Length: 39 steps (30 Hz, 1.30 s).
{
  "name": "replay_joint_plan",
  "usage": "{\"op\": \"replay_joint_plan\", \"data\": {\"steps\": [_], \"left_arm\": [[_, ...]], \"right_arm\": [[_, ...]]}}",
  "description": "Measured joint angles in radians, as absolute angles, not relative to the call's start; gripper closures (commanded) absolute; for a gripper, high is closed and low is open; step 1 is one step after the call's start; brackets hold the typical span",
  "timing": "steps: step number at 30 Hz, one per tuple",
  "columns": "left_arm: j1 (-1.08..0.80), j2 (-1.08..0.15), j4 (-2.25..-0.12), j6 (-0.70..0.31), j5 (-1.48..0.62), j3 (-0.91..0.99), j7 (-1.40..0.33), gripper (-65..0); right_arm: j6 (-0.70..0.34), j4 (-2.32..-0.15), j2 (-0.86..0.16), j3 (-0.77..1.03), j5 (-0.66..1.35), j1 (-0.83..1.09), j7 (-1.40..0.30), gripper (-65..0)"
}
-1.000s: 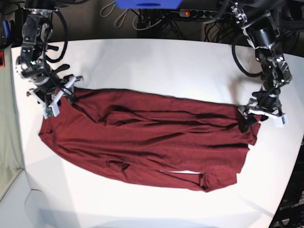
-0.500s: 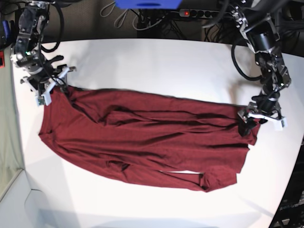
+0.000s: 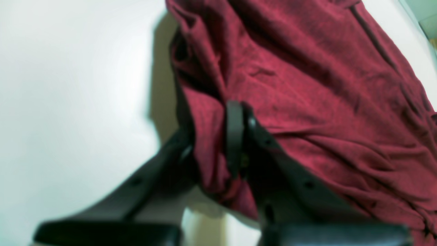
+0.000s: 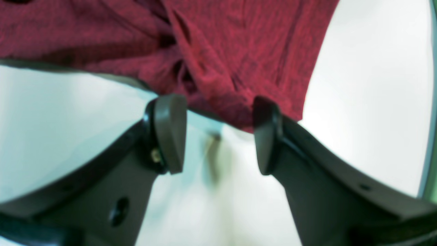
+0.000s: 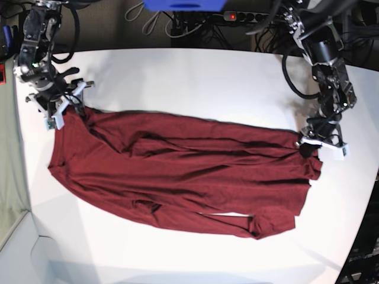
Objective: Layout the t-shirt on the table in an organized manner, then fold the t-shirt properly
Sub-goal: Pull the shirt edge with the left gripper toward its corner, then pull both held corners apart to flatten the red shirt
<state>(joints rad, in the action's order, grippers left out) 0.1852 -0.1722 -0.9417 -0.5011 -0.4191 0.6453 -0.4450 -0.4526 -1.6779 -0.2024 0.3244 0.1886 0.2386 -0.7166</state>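
Observation:
The dark maroon t-shirt (image 5: 183, 171) lies spread lengthwise across the white table (image 5: 195, 83), wrinkled, with its front edge folded under. In the base view my left gripper (image 5: 315, 146) is at the shirt's right end. In the left wrist view the left gripper (image 3: 210, 140) is shut on a bunched fold of the t-shirt (image 3: 307, 85). My right gripper (image 5: 61, 111) sits at the shirt's far left corner. In the right wrist view the right gripper (image 4: 218, 135) is open, its fingers (image 4: 169, 133) straddling the hem of the t-shirt (image 4: 218, 51) well above the table.
Behind the table's far edge lie cables, a power strip (image 5: 246, 16) with a red light, and a blue object (image 5: 185, 5). The table's right edge (image 5: 361, 213) runs close to the left arm. A pale green surface (image 5: 9, 177) borders the left side.
The left gripper has closed on the shirt's right end and shifted slightly to the left. The right gripper shifted back and left, still open.

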Motion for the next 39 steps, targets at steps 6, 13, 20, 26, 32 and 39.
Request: {"op": "replay_joint_plan", "data": {"steps": [6, 13, 20, 26, 32, 39], "left_arm": [[0.178, -0.184, -0.947, -0.502, -0.422, 0.648, -0.453, -0.3], [0.124, -0.214, -1.003, -0.501, -0.422, 0.65, -0.468, -0.3], [0.047, -0.216, -1.172, -0.505, -0.42, 0.65, -0.528, -0.3], [-0.054, -0.203, -1.289, -0.509, -0.42, 0.677, -0.545, -0.3], [-0.154, -0.194, -1.384, -0.502, -0.418, 0.715, -0.544, -0.3], [-0.252, -0.164, -1.468, -0.509, -0.42, 0.735, -0.55, -0.3]], "right_arm": [[-0.453, -1.588, -0.212, 0.324, 0.189, 0.209, -0.638, -31.3], [-0.452, -1.551, -0.224, 0.324, 0.188, 0.214, -0.593, -12.3], [-0.456, -1.568, -0.23, 0.323, 0.191, 0.25, -0.588, -5.9], [-0.456, -1.604, -0.249, 0.323, 0.197, 0.311, -0.585, -5.9], [-0.58, -1.632, -0.249, 0.363, 0.196, 0.359, -0.587, -5.7], [-0.676, -1.664, -0.208, 0.464, 0.187, 0.401, -0.601, -5.7]]}}
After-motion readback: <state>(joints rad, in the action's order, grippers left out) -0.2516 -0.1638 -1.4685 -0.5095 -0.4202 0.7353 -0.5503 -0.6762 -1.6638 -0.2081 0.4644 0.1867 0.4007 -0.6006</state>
